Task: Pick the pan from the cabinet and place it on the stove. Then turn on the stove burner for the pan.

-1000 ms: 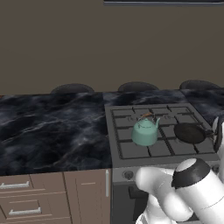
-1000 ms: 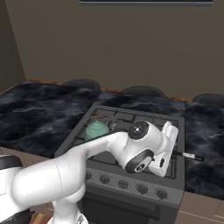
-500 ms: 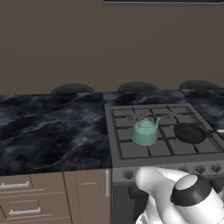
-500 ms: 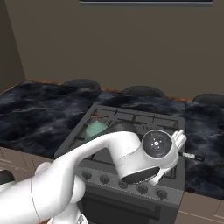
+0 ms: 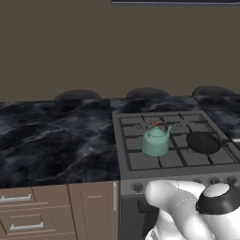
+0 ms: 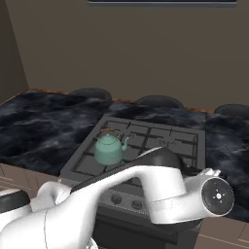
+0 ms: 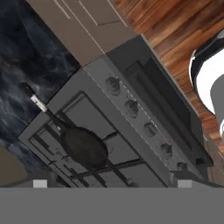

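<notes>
Pan (image 5: pixel 202 142) is sitting on the stove (image 5: pixel 178 161) grates at right centre of my left base frame, beside the teal kettle (image 5: pixel 155 140); I'm reading the gripper (image 7: pixel 111 183) as released, grasping nothing, at the hand frame's bottom

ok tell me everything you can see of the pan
The pan is round, shallow and black, matte like dark metal, with a long thin handle that has a pale band partway along. It sits flat and upright on the stove grates, on the front burner to the right of the kettle, apart from it. Its handle reaches out past the stove's side over the counter. It looks empty, and nothing grips it.
</notes>
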Controlling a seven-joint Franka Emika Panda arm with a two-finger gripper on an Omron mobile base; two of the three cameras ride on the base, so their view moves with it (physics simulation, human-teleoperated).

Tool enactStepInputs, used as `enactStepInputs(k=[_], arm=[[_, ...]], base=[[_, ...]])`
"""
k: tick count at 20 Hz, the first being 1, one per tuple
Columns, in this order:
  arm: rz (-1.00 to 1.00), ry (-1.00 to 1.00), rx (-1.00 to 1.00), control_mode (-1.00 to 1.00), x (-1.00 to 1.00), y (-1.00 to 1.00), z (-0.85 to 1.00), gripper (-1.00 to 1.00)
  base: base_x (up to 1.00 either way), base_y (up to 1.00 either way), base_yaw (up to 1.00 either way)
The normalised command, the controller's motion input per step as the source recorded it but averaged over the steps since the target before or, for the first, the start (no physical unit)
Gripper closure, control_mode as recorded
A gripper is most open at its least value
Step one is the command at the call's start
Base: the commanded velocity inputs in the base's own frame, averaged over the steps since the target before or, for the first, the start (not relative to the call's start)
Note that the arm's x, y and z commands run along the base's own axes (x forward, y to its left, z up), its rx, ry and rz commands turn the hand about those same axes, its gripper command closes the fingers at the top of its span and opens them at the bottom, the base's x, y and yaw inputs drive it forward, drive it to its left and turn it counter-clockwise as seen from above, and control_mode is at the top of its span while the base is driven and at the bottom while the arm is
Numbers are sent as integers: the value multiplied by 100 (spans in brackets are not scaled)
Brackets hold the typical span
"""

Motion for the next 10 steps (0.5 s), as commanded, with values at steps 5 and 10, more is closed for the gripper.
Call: enactStepInputs(k=[5,10], arm=[[-11,-22,32,-100,0,17,-41,-100],[-15,-26,21,-100,0,47,-56,-100]], base=[[0,0,0],[0,0,0]])
